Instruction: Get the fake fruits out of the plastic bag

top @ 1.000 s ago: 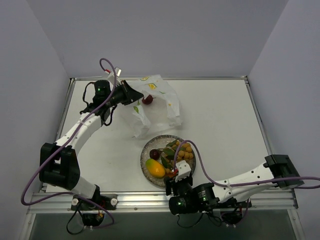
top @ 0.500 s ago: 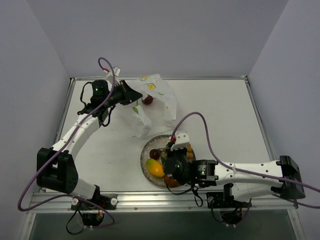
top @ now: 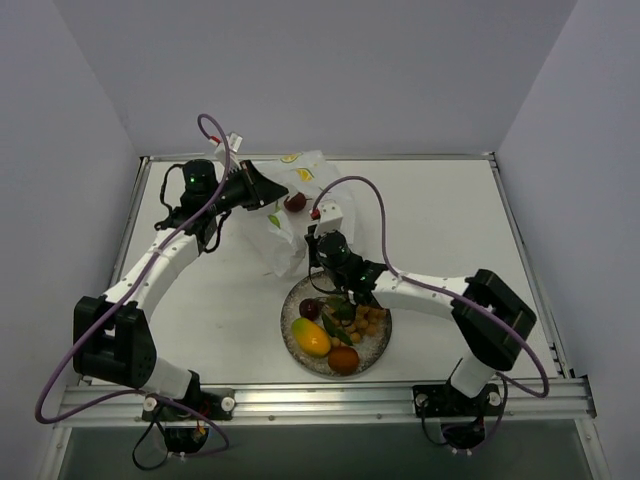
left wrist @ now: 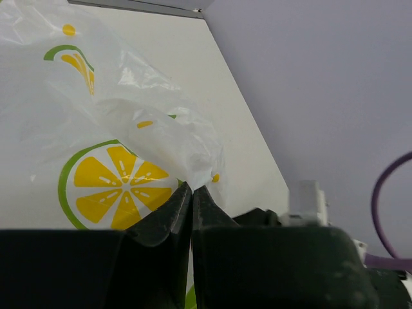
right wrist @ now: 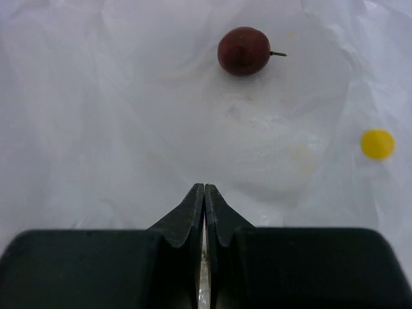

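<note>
The plastic bag, thin crinkled white film printed with yellow citrus slices and green leaves, lies spread just beyond the plate, its left edge drawn up. One dark maroon ball with a short stem rests on the film. On the plate sit the second maroon ball, the yellow-orange mango, the orange ball and the leafy berry bunch.

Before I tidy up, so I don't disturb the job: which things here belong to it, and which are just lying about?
Job: plastic bag, maroon ball in it; already out: mango, orange ball, berry bunch, second maroon ball, and the speckled glass plate under them.
Lying about: purple cable.
</note>
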